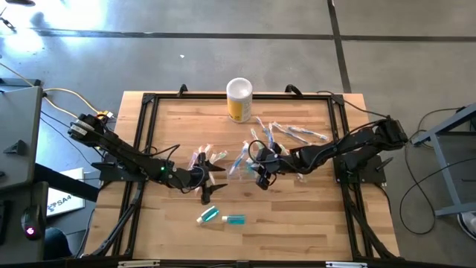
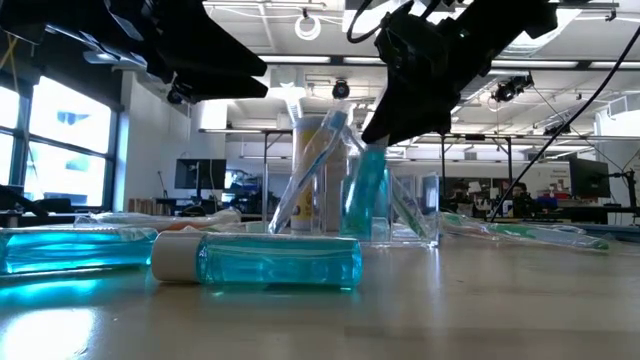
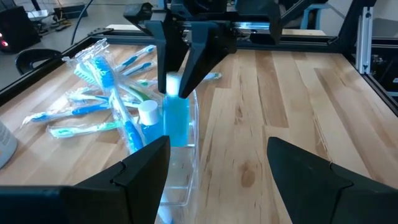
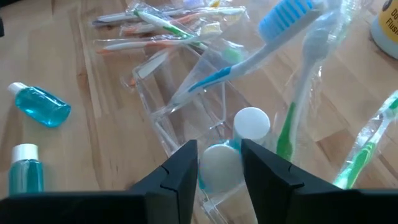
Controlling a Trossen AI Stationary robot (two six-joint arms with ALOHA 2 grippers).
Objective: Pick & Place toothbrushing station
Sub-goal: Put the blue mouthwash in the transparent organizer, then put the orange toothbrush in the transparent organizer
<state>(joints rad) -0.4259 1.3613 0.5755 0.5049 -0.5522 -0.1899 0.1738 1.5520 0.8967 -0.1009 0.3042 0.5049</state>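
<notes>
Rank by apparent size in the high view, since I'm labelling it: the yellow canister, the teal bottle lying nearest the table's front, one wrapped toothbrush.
1. Yellow canister
2. Wrapped toothbrush, longer but far slimmer
3. Teal bottle

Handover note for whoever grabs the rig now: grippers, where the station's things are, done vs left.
Right gripper: around the white cap of a teal bottle, lowering it into the clear holder mid-table.
Left gripper: open, empty, facing the holder.
Done: blue toothbrush and another capped bottle stand in the holder.
Left: two teal bottles lie near the front edge; wrapped toothbrushes lie scattered behind and beside the holder.
</notes>
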